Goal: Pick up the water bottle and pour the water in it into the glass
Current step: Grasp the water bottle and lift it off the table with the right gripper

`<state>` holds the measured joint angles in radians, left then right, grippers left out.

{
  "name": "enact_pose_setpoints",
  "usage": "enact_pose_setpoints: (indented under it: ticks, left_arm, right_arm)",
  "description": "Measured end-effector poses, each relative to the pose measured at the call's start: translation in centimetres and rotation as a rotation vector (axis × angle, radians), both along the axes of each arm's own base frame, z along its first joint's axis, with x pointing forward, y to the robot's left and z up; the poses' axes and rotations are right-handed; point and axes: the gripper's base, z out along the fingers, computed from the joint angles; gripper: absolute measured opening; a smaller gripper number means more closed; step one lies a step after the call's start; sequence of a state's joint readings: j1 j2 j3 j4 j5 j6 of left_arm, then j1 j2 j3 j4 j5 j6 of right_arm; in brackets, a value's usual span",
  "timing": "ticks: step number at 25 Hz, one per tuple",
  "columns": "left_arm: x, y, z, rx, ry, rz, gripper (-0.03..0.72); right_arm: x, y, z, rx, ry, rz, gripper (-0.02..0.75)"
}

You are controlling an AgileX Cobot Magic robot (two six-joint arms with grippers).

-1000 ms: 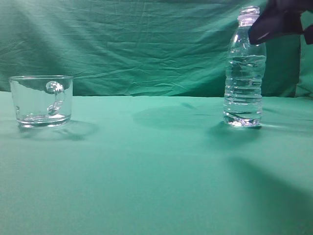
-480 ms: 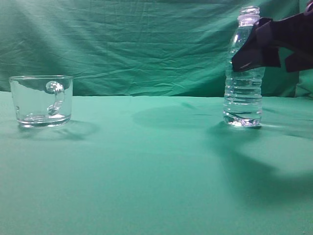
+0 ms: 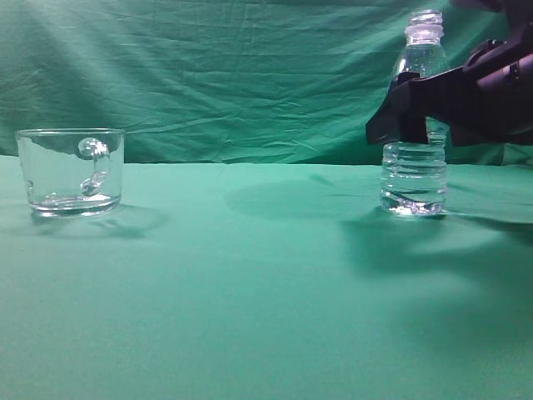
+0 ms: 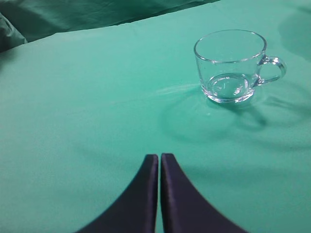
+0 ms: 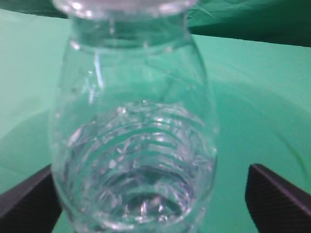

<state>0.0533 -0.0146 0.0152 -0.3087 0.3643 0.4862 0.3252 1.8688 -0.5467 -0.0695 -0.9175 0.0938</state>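
The water bottle (image 3: 414, 177) stands upright and uncapped on the green cloth at the right, with clear water (image 3: 413, 193) in it. It fills the right wrist view (image 5: 133, 145). My right gripper (image 3: 406, 110) is open at the bottle's mid-body, one finger (image 5: 26, 204) to its left and the other finger (image 5: 279, 199) to its right, with a gap on the right side. The glass (image 3: 71, 171) stands empty at the far left and also shows in the left wrist view (image 4: 231, 65). My left gripper (image 4: 159, 156) is shut and empty, above the cloth short of the glass.
A green cloth (image 3: 250, 292) covers the table and hangs as a backdrop (image 3: 250, 75) behind. The glass's handle (image 4: 273, 70) points right in the left wrist view. The left arm does not show in the exterior view.
My right gripper has come down and leftward from beside the bottle's neck to its mid-body, now straddling it. The bottle, the glass and the left gripper have not moved.
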Motion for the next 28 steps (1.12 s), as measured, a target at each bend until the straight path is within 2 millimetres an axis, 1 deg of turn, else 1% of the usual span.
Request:
enact_pose_setpoints:
  ticks: [6, 10, 11, 12, 13, 14, 19, 20, 21, 22, 23, 28]
  left_arm:
    - [0.0, 0.0, 0.0, 0.0, 0.0, 0.0, 0.0]
    - [0.0, 0.0, 0.0, 0.0, 0.0, 0.0, 0.0]
    - [0.0, 0.0, 0.0, 0.0, 0.0, 0.0, 0.0]
    - [0.0, 0.0, 0.0, 0.0, 0.0, 0.0, 0.0]
    - [0.0, 0.0, 0.0, 0.0, 0.0, 0.0, 0.0]
    - [0.0, 0.0, 0.0, 0.0, 0.0, 0.0, 0.0]
    - [0.0, 0.0, 0.0, 0.0, 0.0, 0.0, 0.0]
    - [0.0, 0.0, 0.0, 0.0, 0.0, 0.0, 0.0]
    - [0.0, 0.0, 0.0, 0.0, 0.0, 0.0, 0.0]
    - [0.0, 0.0, 0.0, 0.0, 0.0, 0.0, 0.0]
    - [0.0, 0.0, 0.0, 0.0, 0.0, 0.0, 0.0]
    - [0.0, 0.0, 0.0, 0.0, 0.0, 0.0, 0.0]
  right_arm:
    - [1.5, 0.5, -0.8, 0.021, 0.006, -0.003, 0.661]
    - [2.1, 0.8, -1.3, 0.022, 0.005, 0.002, 0.661]
    - [2.2, 0.8, -1.3, 0.023, 0.005, 0.003, 0.612]
    - [2.2, 0.8, -1.4, 0.023, 0.005, 0.003, 0.594]
    - [2.2, 0.8, -1.3, 0.025, 0.002, 0.003, 0.604]
    - [2.2, 0.8, -1.3, 0.026, 0.0, 0.003, 0.552]
    - [2.2, 0.9, -1.5, 0.024, 0.003, 0.005, 0.395]
    - [2.2, 0.9, -1.5, 0.025, 0.0, 0.006, 0.365]
    - [2.2, 0.9, -1.5, 0.025, 0.0, 0.006, 0.364]
    - [2.2, 0.9, -1.5, 0.025, 0.0, 0.006, 0.323]
    - [2.2, 0.9, -1.5, 0.025, 0.0, 0.006, 0.3]
    - [2.2, 0.9, -1.5, 0.025, 0.0, 0.006, 0.308]
